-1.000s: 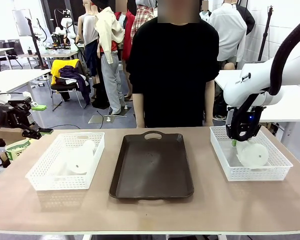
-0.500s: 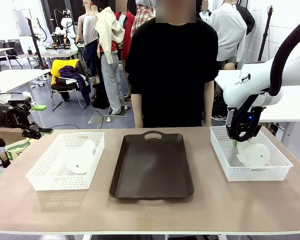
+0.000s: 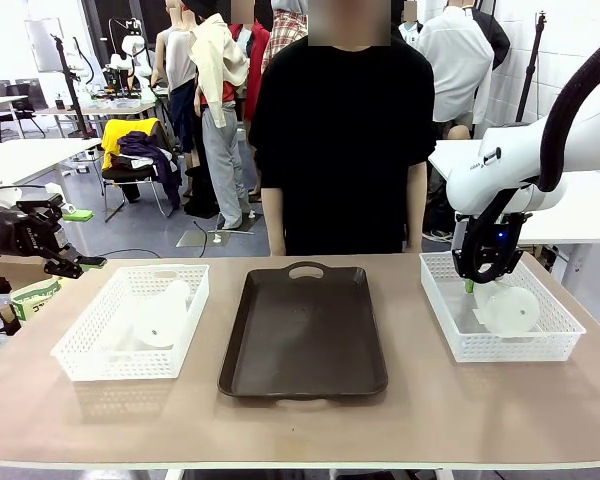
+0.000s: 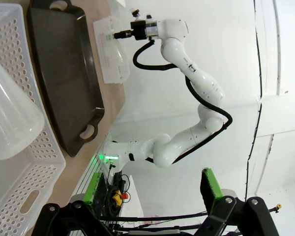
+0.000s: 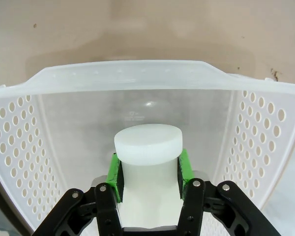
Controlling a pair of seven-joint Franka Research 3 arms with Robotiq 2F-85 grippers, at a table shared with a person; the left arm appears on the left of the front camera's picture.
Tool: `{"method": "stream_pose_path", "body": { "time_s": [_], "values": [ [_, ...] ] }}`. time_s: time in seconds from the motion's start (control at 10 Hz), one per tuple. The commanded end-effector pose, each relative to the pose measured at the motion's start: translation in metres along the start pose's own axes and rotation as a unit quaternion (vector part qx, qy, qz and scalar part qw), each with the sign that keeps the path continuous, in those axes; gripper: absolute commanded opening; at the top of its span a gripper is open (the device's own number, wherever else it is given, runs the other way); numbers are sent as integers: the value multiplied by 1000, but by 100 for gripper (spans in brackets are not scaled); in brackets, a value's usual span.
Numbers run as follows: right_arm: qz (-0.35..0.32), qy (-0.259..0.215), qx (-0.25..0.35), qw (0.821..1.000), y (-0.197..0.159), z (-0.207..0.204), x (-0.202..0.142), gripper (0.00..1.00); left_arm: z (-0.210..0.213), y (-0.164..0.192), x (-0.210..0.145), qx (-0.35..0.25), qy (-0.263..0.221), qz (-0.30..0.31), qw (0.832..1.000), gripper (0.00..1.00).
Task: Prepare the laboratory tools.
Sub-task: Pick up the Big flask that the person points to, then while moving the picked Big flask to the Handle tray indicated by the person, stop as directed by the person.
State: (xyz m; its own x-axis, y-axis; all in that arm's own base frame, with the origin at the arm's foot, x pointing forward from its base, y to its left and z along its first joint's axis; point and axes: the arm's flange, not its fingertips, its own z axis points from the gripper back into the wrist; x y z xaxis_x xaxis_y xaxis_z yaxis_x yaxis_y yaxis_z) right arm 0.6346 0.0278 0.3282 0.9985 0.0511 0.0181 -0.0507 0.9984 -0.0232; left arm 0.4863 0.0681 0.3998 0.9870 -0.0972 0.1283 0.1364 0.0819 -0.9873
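- Clamping the neck of the right flask (image 3: 508,310), the right gripper (image 3: 475,284) reaches down into the right basket (image 3: 500,348); in the right wrist view both green pads (image 5: 115,173) press the neck just under the flask's round top.
- Right flask sits inside that basket, wide base toward the table's near edge.
- Left gripper (image 3: 80,240) hangs off the table's left end, well apart from everything; jaws spread wide, nothing between them.
- Left flask (image 3: 158,322) lies on its side in the left basket (image 3: 90,365).
- Dark brown tray (image 3: 300,340) sits between the two baskets on the table (image 3: 300,425).
- Person (image 3: 345,140) stands at the far side.
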Motion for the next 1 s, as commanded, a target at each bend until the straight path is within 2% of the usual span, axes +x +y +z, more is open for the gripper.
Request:
{"method": "stream_pose_path", "body": {
  "time_s": [0.0,0.9],
  "values": [
    [3,0,0,1000,0,0,0,0,2,-1,-2,7,5,-2,1000,100],
    [3,0,0,1000,0,0,0,0,2,-1,-2,7,5,-2,1000,100]
  ]
}}
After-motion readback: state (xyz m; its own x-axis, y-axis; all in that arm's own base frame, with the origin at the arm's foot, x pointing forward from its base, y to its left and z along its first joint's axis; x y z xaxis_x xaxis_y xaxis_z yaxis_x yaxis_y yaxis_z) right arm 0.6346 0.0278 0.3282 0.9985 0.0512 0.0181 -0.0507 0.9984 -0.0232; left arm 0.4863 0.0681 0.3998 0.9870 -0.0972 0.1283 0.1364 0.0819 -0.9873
